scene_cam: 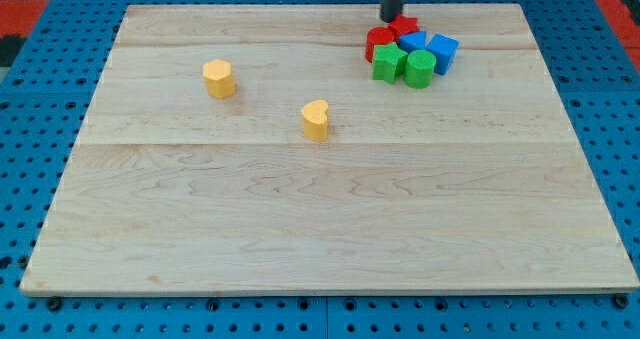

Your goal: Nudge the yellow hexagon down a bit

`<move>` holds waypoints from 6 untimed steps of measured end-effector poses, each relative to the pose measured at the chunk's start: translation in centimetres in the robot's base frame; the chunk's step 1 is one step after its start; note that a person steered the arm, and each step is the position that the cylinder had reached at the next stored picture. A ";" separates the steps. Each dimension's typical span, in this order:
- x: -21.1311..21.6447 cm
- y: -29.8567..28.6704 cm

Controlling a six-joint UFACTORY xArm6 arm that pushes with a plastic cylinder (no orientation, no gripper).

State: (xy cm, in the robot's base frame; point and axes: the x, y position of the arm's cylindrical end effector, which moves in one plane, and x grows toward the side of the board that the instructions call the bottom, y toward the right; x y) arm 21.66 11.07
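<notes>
The yellow hexagon [219, 78] sits on the wooden board [330, 229] at the view's upper left. A yellow heart-shaped block [315, 119] lies to its lower right, near the board's middle. My tip [391, 20] is at the view's top, right of centre, far to the right of the yellow hexagon. It stands at the top edge of a tight cluster of blocks, against a red block [403, 26] and just above another red block [379, 42].
The cluster at the upper right also holds a blue block [411, 42], a blue cube [442, 51], a green block [389, 62] and a green cylinder [420, 68]. A blue pegboard [30, 99] surrounds the board.
</notes>
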 end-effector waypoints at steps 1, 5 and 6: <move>0.0 1.1; 9.4 -21.8; 10.2 -27.8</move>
